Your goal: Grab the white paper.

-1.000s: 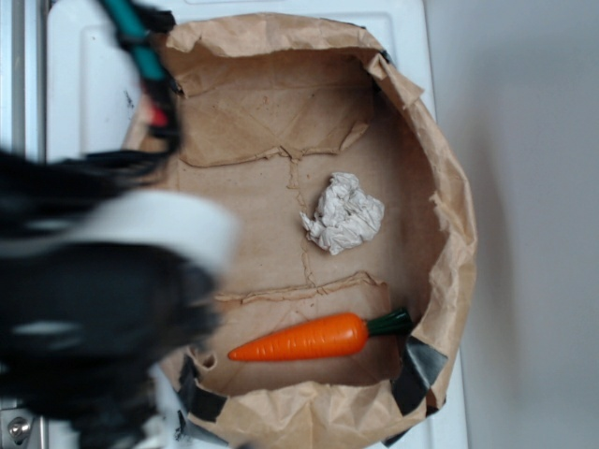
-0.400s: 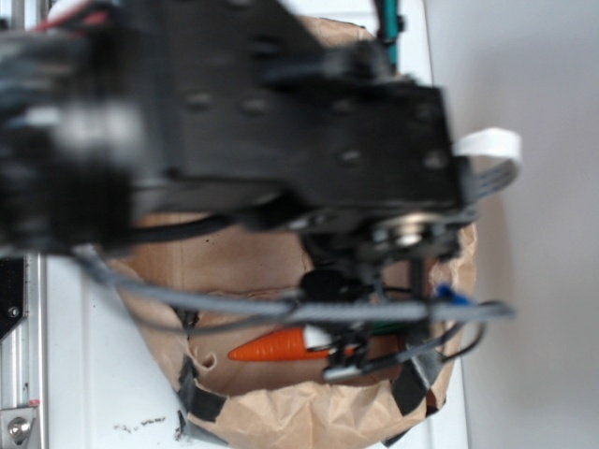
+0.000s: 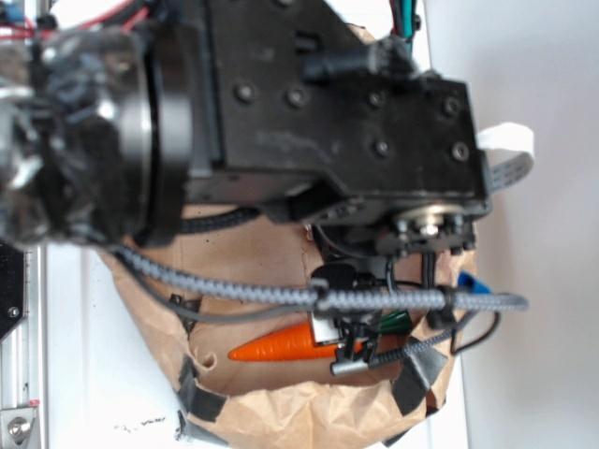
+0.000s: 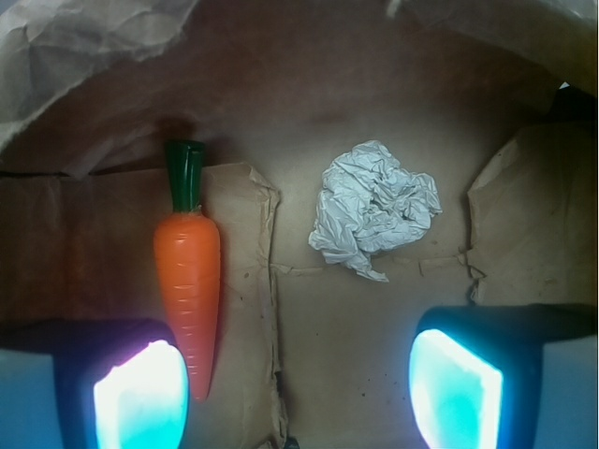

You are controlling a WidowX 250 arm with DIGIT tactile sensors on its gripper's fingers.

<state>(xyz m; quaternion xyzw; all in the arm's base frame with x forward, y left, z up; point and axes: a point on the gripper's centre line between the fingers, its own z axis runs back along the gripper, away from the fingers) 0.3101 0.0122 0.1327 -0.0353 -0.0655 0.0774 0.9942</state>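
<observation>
In the wrist view the gripper [image 4: 298, 393] is spread wide, nothing between its two glowing pads [image 4: 140, 398]; the paper [image 4: 374, 210], a crumpled white wad, lies on the floor of the bag [image 4: 84, 224] beyond the pads, nearer the right-hand one and touching neither; the carrot [image 4: 188, 271] lies beside the paper, apart from it, green stem pointing away from the gripper, orange tip close by the left-hand pad. In the exterior view the arm [image 3: 328, 112] covers most of the bag [image 3: 309, 412]; the paper is hidden there; only the carrot [image 3: 271, 346] shows under the cables [image 3: 318, 299].
</observation>
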